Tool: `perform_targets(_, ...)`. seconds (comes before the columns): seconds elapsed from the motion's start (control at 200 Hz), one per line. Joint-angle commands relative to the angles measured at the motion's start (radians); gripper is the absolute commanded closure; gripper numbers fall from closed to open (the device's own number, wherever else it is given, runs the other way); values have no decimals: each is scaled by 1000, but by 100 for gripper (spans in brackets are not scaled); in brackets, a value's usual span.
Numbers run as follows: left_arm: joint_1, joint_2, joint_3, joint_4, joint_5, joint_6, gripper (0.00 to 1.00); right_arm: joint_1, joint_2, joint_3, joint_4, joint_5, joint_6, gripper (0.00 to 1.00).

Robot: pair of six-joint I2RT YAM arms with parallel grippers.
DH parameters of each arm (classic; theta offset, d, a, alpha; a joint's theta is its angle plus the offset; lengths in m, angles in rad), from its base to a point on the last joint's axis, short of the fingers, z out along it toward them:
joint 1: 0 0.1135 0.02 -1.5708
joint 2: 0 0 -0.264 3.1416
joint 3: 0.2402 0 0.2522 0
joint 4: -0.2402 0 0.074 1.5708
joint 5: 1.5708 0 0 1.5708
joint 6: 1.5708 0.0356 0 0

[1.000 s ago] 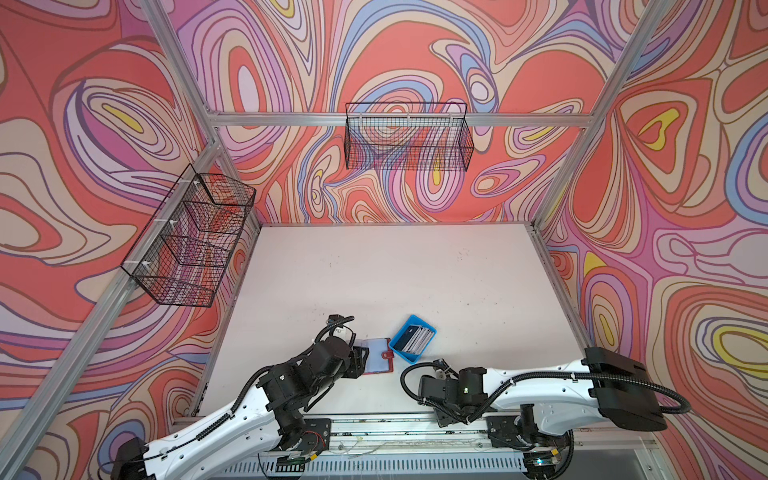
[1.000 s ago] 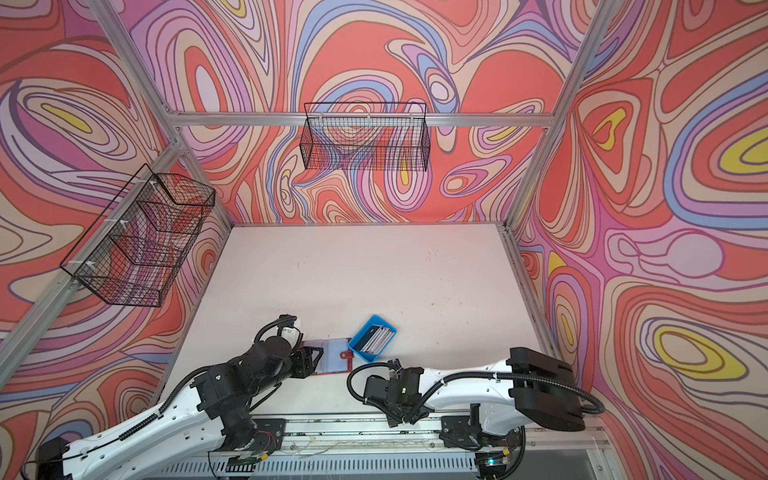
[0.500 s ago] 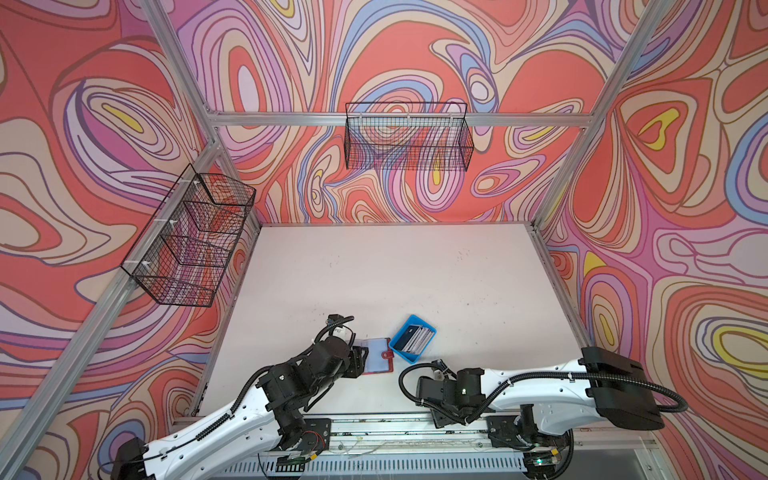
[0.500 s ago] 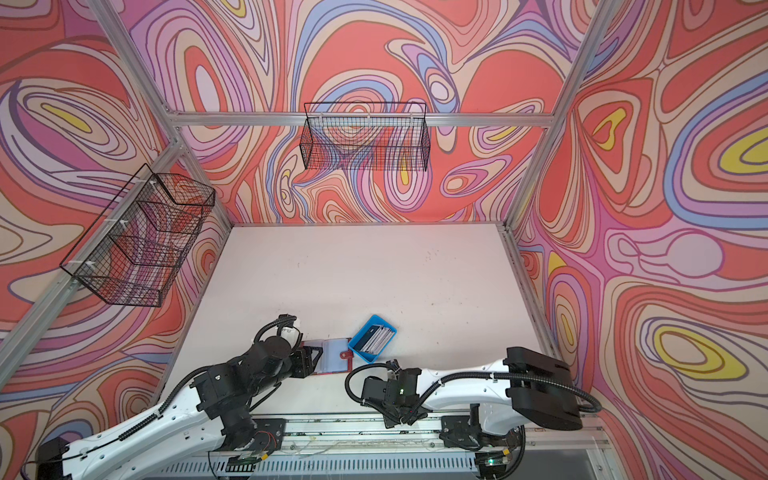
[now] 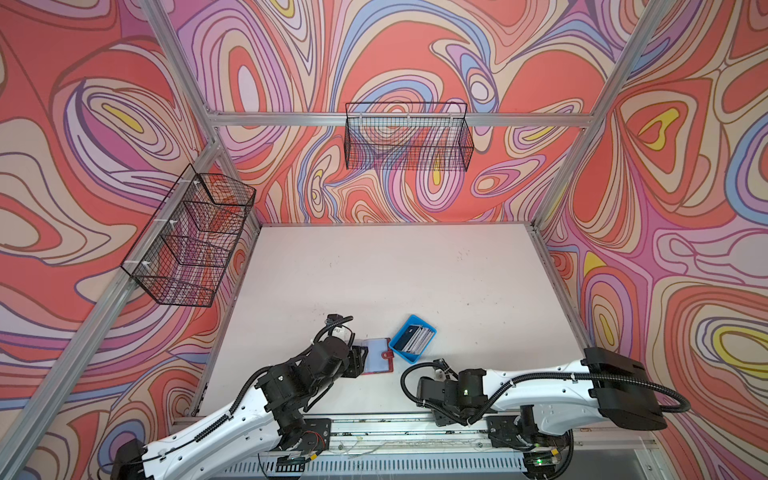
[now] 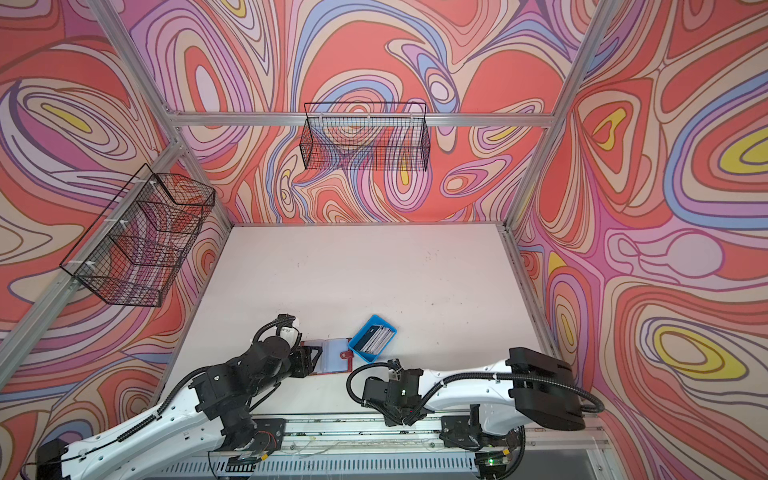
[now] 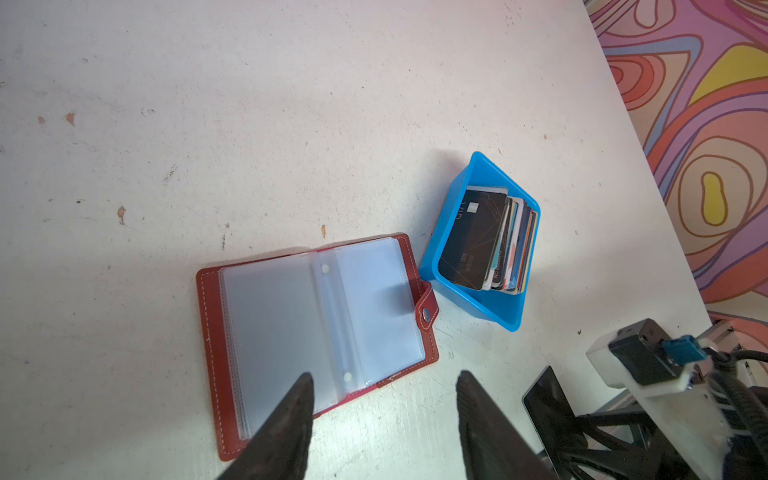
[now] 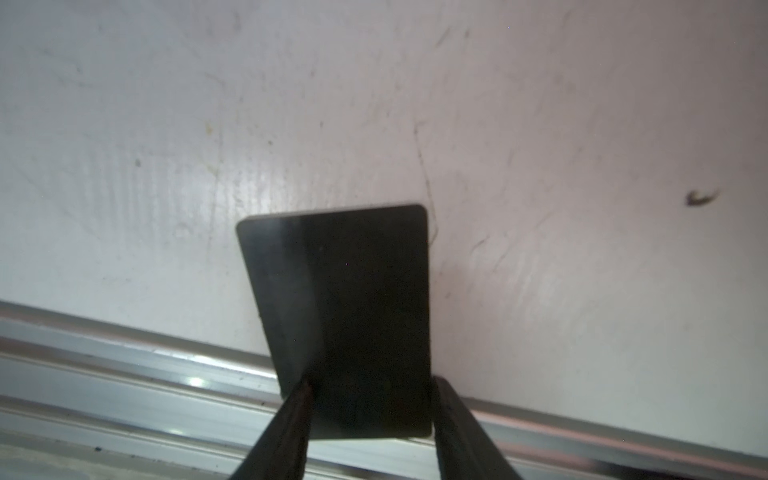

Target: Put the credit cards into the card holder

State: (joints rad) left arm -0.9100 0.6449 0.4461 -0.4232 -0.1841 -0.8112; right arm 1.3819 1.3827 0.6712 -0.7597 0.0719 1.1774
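**A:** Right wrist view. The right gripper [image 8: 370, 381] sets its two dark fingers against opposite long edges of a black rectangular plastic card [image 8: 340, 291], spanning the card's width at its near end. The card sits at the front border of the white table [image 8: 540, 124], partly above the grey aluminium rail [image 8: 124, 374]. What may fail?

**B:** This is an edge-on hold on thin, slick plastic, so the card may bow, pivot or spring out. A drop here would likely land it in the rail channel. Whether it is lifted or resting on the table cannot be told.

**A:** And the left gripper [image 7: 382, 382]?

**B:** Its jaws are partly open and hold nothing. One finger [image 7: 297, 399] hangs over the left clear sleeve of the red-brown leather-look card holder [image 7: 316, 316], and the other hangs over bare table just beside it. Neither finger touches the holder or the table. With the booklet unpinned, an incoming card would likely shove it or buckle a sleeve mouth.

**A:** Containers?

**B:** The holder lies open and flat, and its greyish sleeves look empty. Just beside its snap tab, the small blue plastic tray [image 7: 465, 305] holds the stack of credit cards [image 7: 498, 245], leaning on edge with a black one foremost. The black wire basket [image 5: 407, 141] on the back wall shows nothing inside.
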Motion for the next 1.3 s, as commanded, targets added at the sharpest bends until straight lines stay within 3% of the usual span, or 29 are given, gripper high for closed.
perform_targets(0.0, -1, 8, 31, 5, -1, 12, 43, -3, -8, -10, -35, 92, 35, 52)
perform_targets(0.115, -1, 19, 31, 17, 9, 12, 43, -2, -46, 4, -25, 95, 24, 48)
perform_targets(0.305, -3, 23, 27, 22, 9, 12, 43, -1, -68, 0, -19, 80, -4, 22)
perform_targets(0.511, -2, 18, 20, 21, 2, 12, 43, 6, 25, -13, 14, 36, -31, 19)
perform_targets(0.671, -2, 12, 22, 11, -3, 15, 43, 5, 91, -32, 29, 18, -31, 23)
perform_targets(0.906, -1, -7, 23, -2, -9, 15, 43, 5, 162, -57, 55, -14, -26, 37)
perform_targets(1.297, -2, 4, 28, 6, 1, 17, 43, 5, 87, -50, 99, -6, -1, 48)
